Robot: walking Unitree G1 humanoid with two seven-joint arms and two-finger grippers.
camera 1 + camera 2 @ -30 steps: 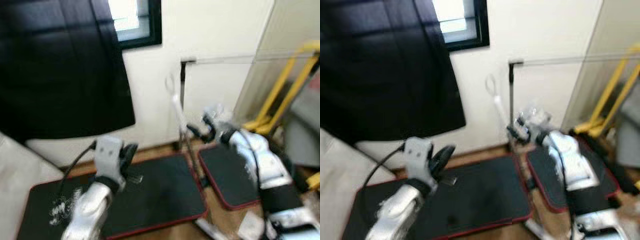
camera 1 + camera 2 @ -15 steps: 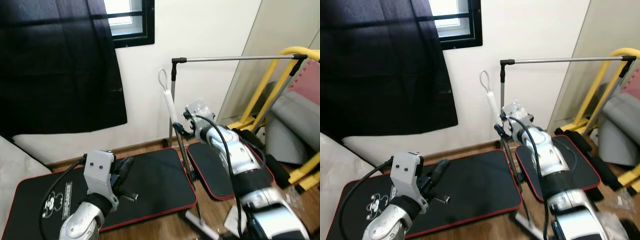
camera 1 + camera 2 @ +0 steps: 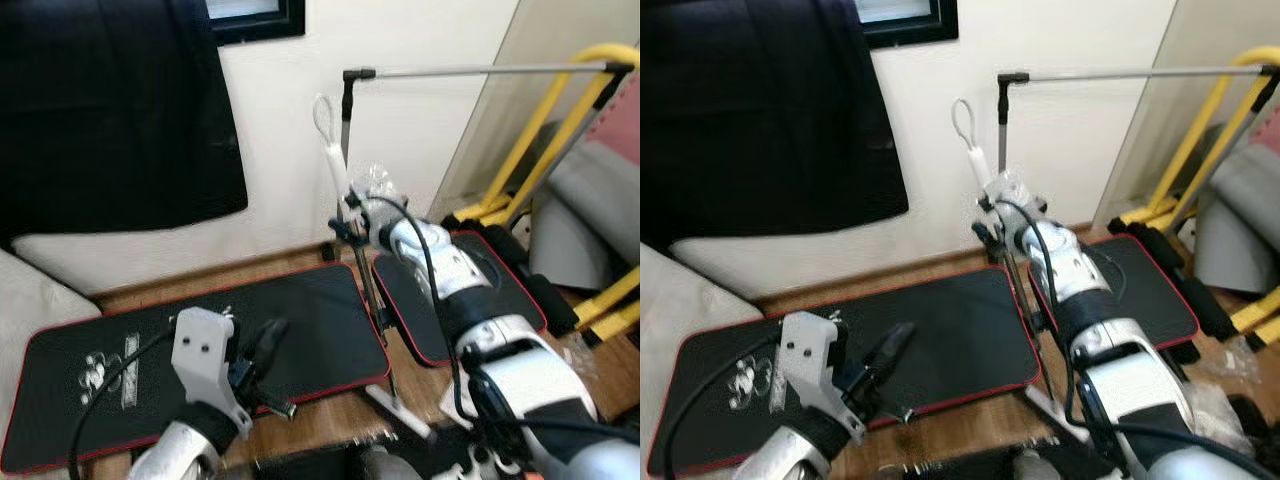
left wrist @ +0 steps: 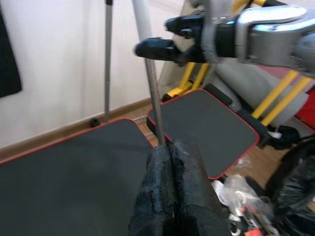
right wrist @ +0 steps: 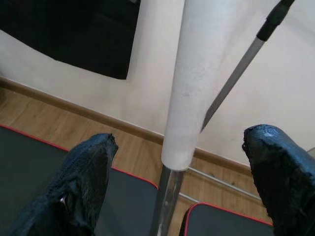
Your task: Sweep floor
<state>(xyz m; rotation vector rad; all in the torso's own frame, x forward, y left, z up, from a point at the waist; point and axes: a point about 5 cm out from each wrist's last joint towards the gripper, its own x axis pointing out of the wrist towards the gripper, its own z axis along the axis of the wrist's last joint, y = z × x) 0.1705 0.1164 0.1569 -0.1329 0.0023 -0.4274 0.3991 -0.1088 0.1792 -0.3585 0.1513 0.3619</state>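
Right tool (image 5: 179, 182), fingers apart, straddles the broom (image 3: 336, 185) handle; left tool (image 4: 172, 189), fingers together, hovers over mat (image 3: 150, 350).

White wall (image 3: 420, 130) with a dark-framed window (image 3: 255, 15) and black curtain (image 3: 110, 110). Two red-edged black mats (image 3: 310, 320) lie on the wooden floor (image 3: 200, 280); a yellow frame (image 3: 560, 130) stands at right.

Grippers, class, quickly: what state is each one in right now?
Left gripper: shut, holding nothing.
Right gripper: open, fingers either side of the broom handle.
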